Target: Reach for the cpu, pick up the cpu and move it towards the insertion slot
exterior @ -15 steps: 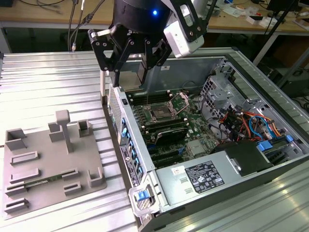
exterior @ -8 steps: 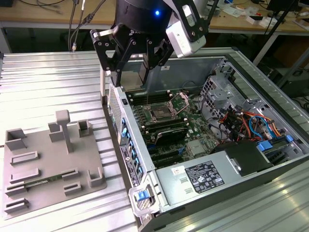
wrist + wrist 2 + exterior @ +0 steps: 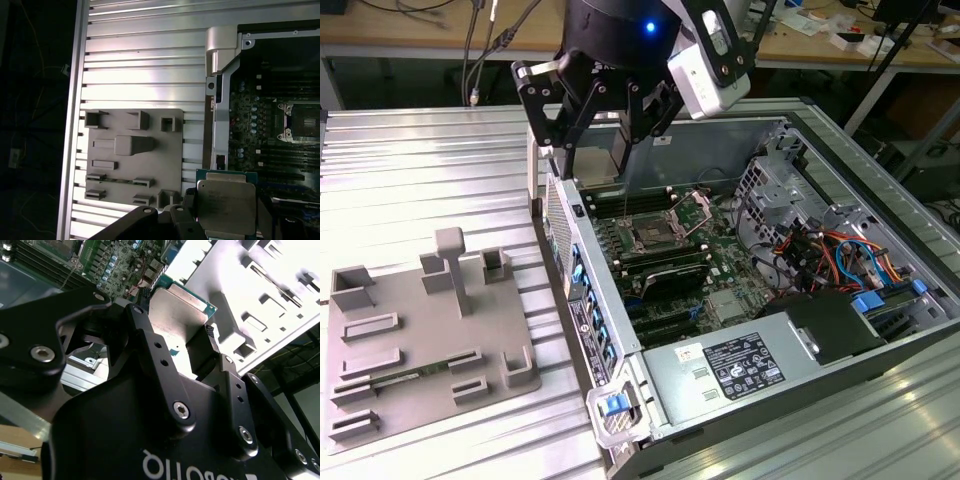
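A pale silver cpu [image 3: 226,206] with a teal-green rim is held by black fingers [image 3: 212,347]; the ribbed table [image 3: 145,75] is silver-grey.

dim wrist views, glare on ribbed table [image 3: 145,75]

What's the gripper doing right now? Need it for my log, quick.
Gripper: shut on the cpu, held above the open computer case.

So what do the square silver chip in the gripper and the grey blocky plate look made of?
The square silver chip: brushed metal top, dull sheen, on a green board edge. The grey blocky plate: matte, uniform grey, probably plastic. Gripper is shut on the chip.
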{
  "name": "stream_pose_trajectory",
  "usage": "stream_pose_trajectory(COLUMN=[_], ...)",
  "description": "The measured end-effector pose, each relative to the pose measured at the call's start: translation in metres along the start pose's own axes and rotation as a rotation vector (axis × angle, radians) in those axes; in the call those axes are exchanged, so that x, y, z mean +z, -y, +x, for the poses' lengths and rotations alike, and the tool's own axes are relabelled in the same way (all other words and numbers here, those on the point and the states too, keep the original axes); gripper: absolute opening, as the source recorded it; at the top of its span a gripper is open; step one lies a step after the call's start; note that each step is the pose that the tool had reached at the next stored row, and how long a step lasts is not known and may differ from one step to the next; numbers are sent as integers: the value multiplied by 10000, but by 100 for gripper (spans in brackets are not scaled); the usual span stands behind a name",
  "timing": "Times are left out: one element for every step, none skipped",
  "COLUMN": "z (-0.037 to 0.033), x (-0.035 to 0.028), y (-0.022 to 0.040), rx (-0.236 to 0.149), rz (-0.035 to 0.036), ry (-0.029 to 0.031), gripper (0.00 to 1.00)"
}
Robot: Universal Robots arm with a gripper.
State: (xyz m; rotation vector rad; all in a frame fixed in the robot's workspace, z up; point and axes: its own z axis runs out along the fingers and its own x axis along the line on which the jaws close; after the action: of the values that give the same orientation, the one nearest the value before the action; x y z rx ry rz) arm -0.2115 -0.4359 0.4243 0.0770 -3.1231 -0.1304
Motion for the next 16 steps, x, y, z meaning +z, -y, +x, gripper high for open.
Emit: stream_pose_trajectory(z=[-9, -14, -18, -22, -27, -37, -43, -53, -64, -72, -77, -84, -89, -102, -107, -113], x=[0, 1, 1, 1, 1, 2, 2, 3, 3, 4, 4, 4, 4, 5, 6, 6], y=[0, 1, 1, 1, 1, 2, 2, 3, 4, 4, 4, 4, 5, 5, 6, 6], rx=[0, 1, 1, 1, 1, 1, 1, 1, 1, 2, 2, 3, 3, 3, 4, 4], rz=[0, 0, 0, 0, 1, 0, 0, -1, 0, 0, 0, 0, 1, 1, 1, 0], ry=[0, 0, 0, 1, 0, 0, 1, 0, 0, 1, 1, 1, 0, 0, 0, 0], gripper=[55, 55, 55, 55, 55, 55, 55, 55, 55, 55, 55, 55, 55, 55, 55, 55])
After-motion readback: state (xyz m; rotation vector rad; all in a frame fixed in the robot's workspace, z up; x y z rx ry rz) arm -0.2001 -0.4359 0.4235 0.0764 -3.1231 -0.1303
